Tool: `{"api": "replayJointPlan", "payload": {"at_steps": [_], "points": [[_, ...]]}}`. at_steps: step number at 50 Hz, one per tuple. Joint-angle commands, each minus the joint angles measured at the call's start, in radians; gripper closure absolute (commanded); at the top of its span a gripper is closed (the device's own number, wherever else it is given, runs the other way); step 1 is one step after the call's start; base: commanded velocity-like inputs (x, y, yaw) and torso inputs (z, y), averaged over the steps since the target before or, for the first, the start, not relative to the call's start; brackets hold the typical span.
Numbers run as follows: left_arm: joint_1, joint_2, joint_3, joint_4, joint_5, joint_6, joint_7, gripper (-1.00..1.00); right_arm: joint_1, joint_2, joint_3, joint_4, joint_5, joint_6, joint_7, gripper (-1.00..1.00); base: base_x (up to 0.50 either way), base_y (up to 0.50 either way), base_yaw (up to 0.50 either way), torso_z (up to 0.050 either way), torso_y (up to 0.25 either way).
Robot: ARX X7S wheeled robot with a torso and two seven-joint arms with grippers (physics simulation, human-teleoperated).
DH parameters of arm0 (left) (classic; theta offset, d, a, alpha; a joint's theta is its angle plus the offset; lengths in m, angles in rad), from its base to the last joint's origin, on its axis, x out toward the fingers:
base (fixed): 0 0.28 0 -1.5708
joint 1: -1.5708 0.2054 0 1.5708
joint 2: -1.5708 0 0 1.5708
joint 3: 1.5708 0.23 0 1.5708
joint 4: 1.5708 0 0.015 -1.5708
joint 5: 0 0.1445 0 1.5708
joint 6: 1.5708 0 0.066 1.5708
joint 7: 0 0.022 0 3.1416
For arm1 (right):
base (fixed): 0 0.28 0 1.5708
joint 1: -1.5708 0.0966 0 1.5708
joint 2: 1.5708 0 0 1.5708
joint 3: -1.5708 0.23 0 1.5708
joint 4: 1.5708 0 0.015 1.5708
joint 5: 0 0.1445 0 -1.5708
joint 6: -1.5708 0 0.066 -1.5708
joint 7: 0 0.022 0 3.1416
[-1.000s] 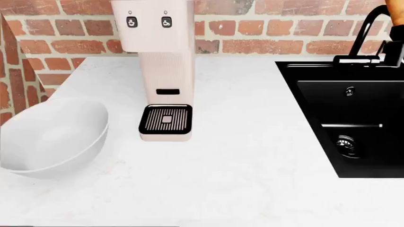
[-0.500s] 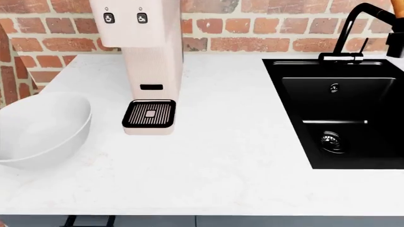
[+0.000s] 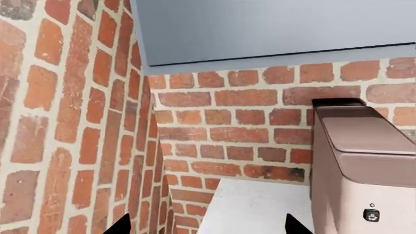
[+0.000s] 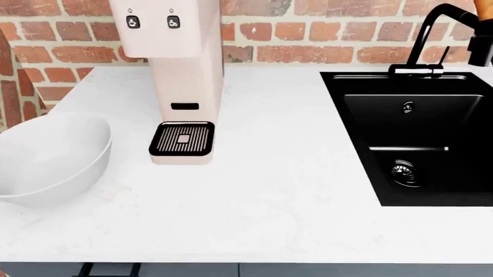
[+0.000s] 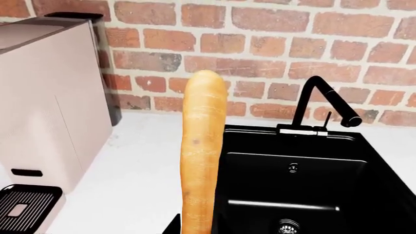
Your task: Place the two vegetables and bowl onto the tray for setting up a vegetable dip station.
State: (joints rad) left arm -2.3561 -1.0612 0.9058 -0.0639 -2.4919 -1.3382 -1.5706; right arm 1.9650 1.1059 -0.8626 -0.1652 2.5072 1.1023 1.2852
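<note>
Orange, slim and tapered, the carrot [image 5: 201, 151] stands upright in the right gripper [image 5: 195, 225], clenched at its base, above the black sink [image 5: 305, 185]. Large white round bowl [image 4: 48, 158] rests on the white countertop [image 4: 262, 202] beside the beige coffee machine [image 4: 181, 75]. Left gripper's [image 3: 204, 225] 2 fingertips [image 3: 120, 225] sit spread, empty.
</note>
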Motion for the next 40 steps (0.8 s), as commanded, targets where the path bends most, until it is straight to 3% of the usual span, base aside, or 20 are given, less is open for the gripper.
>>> {"api": "replayJointPlan", "payload": {"at_steps": [1,25,40], "points": [[0.000,-0.065,0.089,-0.051,-0.102,-0.039,0.000,-1.00,-0.014,0.006,0.002,-0.002,-0.022,-0.004,-0.021,1.00,0.00,0.00,0.00,0.000,0.000],[0.000,-0.103,0.201,-0.075,-0.174,-0.017,0.000,-1.00,-0.080,0.022,0.014,-0.002,-0.092,-0.015,-0.095,1.00,0.00,0.00,0.00,0.000,0.000],[0.000,-0.171,0.245,-0.055,-0.196,0.027,0.000,-1.00,-0.100,0.031,0.010,-0.013,-0.094,-0.025,-0.101,1.00,0.00,0.00,0.00,0.000,0.000]]}}
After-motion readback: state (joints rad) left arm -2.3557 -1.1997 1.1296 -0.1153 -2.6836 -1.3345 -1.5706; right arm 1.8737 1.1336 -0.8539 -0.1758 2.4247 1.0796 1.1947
